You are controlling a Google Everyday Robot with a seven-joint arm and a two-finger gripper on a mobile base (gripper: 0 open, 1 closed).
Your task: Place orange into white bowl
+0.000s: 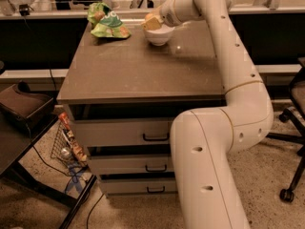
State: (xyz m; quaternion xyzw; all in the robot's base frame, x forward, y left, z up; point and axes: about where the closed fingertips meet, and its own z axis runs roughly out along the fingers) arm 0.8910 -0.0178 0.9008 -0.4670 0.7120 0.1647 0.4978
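The white bowl (158, 36) stands at the far middle of the brown cabinet top (143, 66). My gripper (152, 23) reaches in from the right and hangs just over the bowl's rim. A pale orange-yellow shape sits at its tip, right above the bowl. I cannot tell whether that shape is the orange or part of the gripper. No orange shows anywhere else on the cabinet top.
A green and yellow snack bag (107, 20) lies at the far left of the top. A counter ledge runs behind the cabinet. Drawers (155, 137) face me below. A wire basket (66, 147) and dark table stand lower left, an office chair (295, 128) at right.
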